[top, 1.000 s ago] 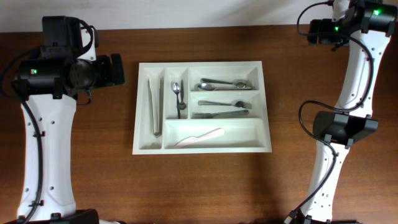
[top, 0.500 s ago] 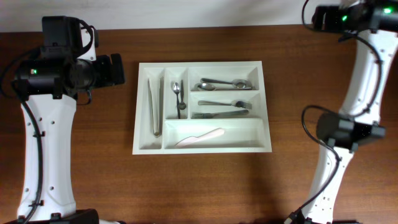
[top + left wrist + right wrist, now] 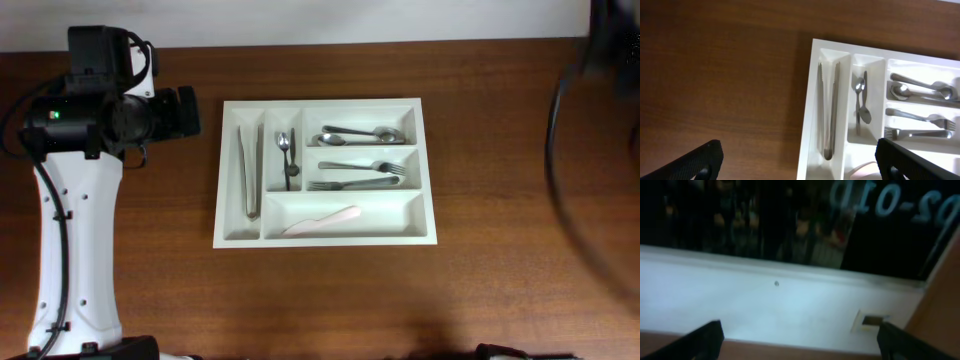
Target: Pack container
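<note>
the container (image 3: 428, 172) sits in the middle of the worktop, a little nearer the far edge than the near one, with its long sides parallel to that far edge. every one of its five compartments has something in it. a pair of tongs (image 3: 248, 170) lies in the narrow slot on the left, with two small spoons (image 3: 287, 155) in the slot just beside it. larger spoons (image 3: 358, 133) are in the top long bay and forks (image 3: 362, 175) are in the middle one. a pale knife (image 3: 322, 221) (plastic, by the look of it) lies in the bottom bay. i can see no loose cutlery on the wood around it, so to my eye the packing is finished or as good as finished. what is left is probably just for the arms to pull clear.

the left gripper (image 3: 797, 150) hangs by the far-left corner, just beside the container's left wall, its fingers spread wide with nothing between them. the right arm (image 3: 622, 102) is only a dark blur along the right edge of the worktop. from its wrist view the right gripper (image 3: 797, 330) is also spread wide and carrying nothing, and it points off the table at a white ledge (image 3: 790, 310) below dark glass.

the only writing is some pale blue lettering (image 3: 880, 200) on that glass. it is cropped and smeared, and i can't make a word of it. i see no brand or label on the container or the cutlery.
</note>
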{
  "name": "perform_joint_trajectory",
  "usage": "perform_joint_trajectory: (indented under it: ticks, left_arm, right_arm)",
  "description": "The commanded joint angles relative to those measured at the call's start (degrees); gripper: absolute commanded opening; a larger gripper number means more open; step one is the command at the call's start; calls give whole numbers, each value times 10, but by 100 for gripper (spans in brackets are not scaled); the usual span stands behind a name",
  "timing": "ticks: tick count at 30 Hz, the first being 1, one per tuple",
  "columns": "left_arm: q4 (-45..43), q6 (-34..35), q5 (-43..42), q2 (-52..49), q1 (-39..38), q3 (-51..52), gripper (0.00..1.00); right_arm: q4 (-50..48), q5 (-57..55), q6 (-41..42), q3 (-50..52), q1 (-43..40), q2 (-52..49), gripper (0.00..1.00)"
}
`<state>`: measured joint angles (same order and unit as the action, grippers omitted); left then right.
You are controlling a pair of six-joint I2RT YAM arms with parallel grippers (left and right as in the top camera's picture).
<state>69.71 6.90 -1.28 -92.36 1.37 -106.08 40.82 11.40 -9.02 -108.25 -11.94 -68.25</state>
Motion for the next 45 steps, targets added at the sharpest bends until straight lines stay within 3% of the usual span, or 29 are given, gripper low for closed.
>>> perform_joint_trajectory:
  ticks: [1, 8, 15, 28, 45]
  left_arm:
    - [0, -5, 5, 2, 2, -5, 99]
    - [0, -5, 5, 2, 2, -5, 99]
    - [0, -5, 5, 2, 2, -5, 99]
    - [0, -5, 5, 2, 2, -5, 99]
    - [0, -5, 5, 2, 2, -5, 99]
  right_arm:
    - [-63, -39, 5, 229, 3, 139, 99]
    - [-230, -38, 6, 614, 3, 415, 99]
    - [-328, -15, 60, 838, 3, 562, 99]
    - [-348, -46, 75, 976, 66, 646, 99]
    - [-372, -46, 110, 1079, 67, 681, 99]
